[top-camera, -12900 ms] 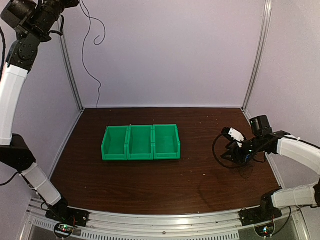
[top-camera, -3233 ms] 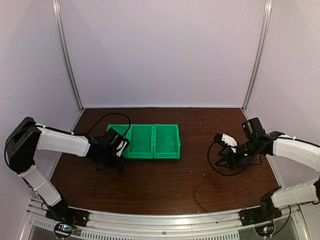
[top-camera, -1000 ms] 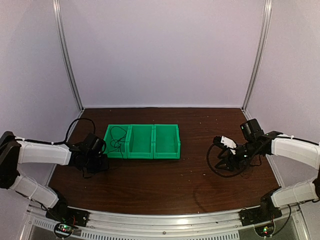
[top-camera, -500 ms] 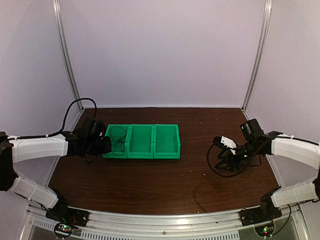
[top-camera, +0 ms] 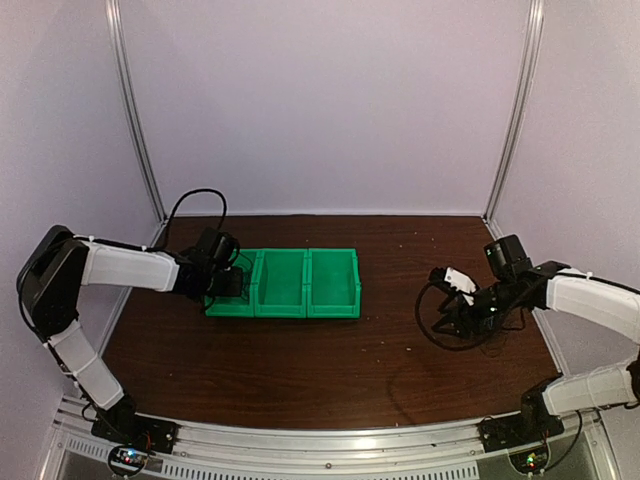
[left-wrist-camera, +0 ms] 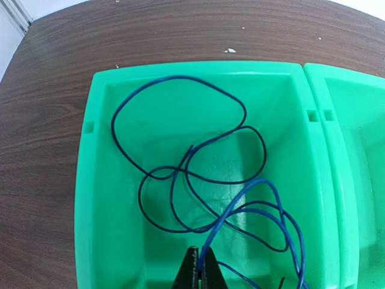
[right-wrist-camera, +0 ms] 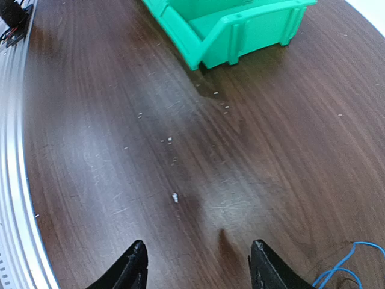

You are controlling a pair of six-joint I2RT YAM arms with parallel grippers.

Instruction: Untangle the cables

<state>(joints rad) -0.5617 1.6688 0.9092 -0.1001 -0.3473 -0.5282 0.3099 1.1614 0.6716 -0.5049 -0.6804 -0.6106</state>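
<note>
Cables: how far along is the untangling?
Done: one blue cable lies in loose loops in the end green bin. In hand: the shut left claw sits at that cable, grip unclear. Left: the open right claw hovers over the table, another blue strand beside it, not yet binned.

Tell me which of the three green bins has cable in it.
The leftmost bin, below the left fingers: blue cable lies looped inside it. The middle bin and right bin show only bare green.

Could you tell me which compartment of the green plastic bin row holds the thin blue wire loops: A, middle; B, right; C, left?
C: the thin blue wire loops lie in the left compartment of the green plastic bin row, where the left claw reaches.
</note>
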